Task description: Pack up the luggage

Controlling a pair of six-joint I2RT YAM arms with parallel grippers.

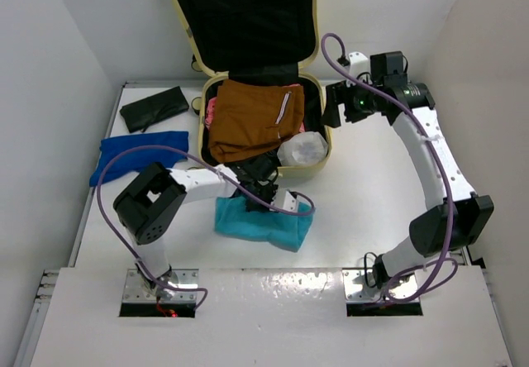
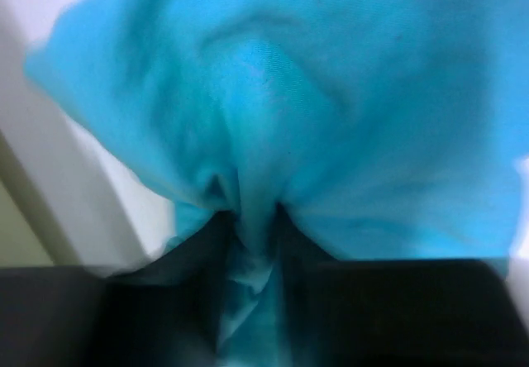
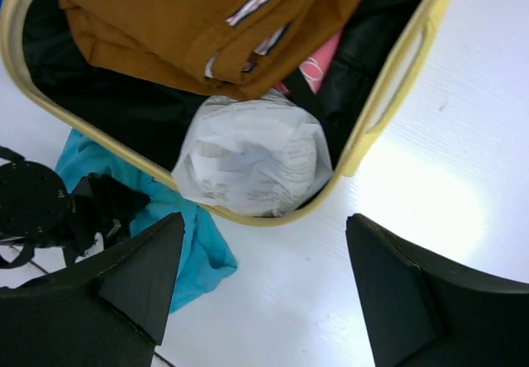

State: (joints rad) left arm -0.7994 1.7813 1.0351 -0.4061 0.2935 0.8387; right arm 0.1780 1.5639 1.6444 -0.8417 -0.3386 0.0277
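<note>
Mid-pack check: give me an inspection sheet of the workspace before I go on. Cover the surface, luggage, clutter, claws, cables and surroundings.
Surface: white table, glossy.
Job's things: luggage open, lid raised at the back; brown garment, pink item and crumpled white bag inside.
Clutter: teal cloth on the table in front of the luggage; blue cloth and black pouch at left, unpacked.
Grippers: left claw shut on the teal cloth; right claw open, empty, above the luggage's near right corner.
Cables: purple cables loop off both arms.
Surroundings: white walls; nothing else seen.
</note>
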